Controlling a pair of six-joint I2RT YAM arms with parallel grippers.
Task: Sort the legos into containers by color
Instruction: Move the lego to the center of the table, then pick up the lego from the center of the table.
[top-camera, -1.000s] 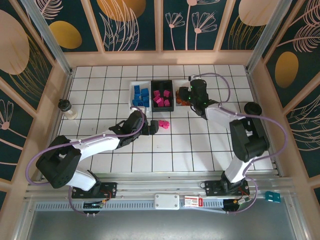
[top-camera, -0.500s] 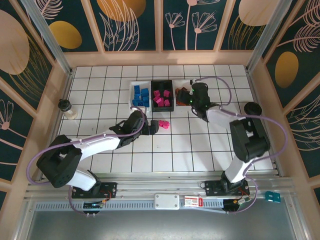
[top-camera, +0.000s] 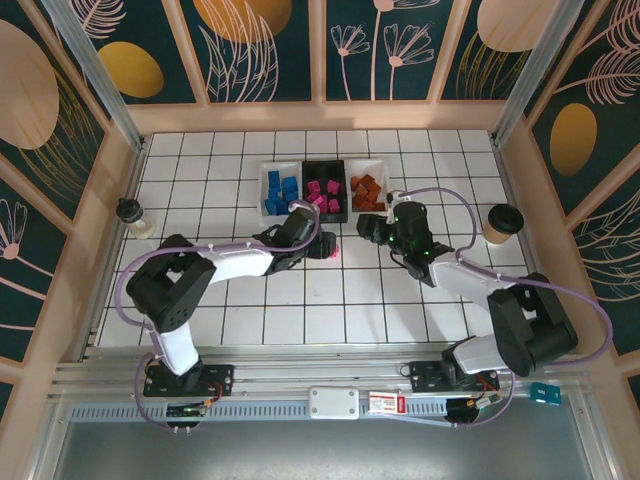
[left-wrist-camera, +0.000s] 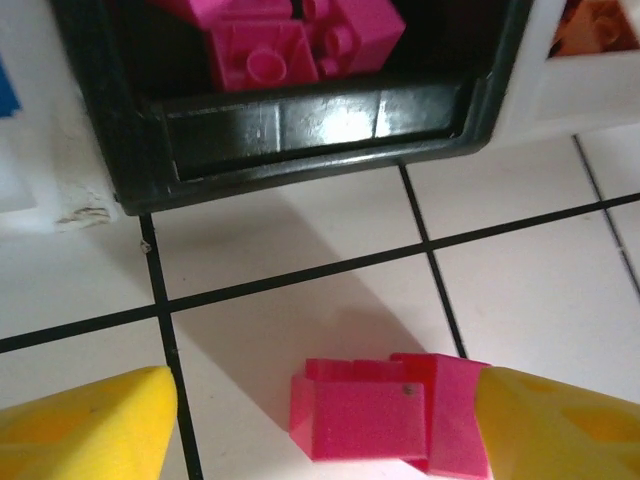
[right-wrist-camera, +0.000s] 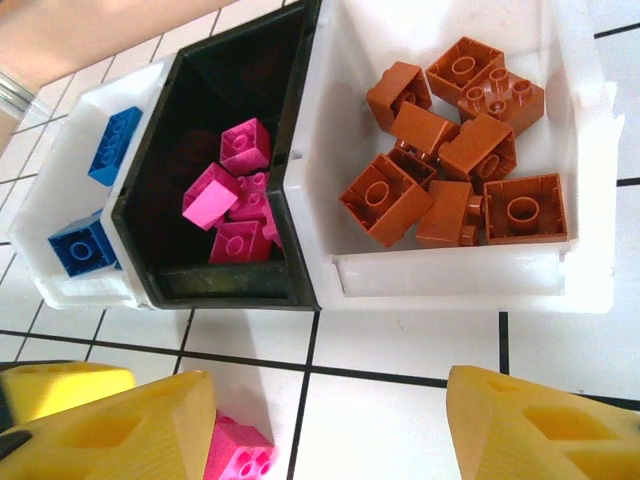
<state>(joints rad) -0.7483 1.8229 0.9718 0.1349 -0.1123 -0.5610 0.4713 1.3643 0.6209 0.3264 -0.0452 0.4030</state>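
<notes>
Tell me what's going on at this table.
Two robot arms are sorting legos by colour into three bins set side by side. The blue bricks are in the left white bin, the pink bricks in the black bin, and the orange-brown bricks in the right white bin. A loose pink lego lies on the tiles in front of the black bin. The left claw straddles it, open, not yet closed. The right claw hangs open and empty before the bins.

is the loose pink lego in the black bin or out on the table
Out: the pink lego lies on a white tile just outside the black bin.
</notes>
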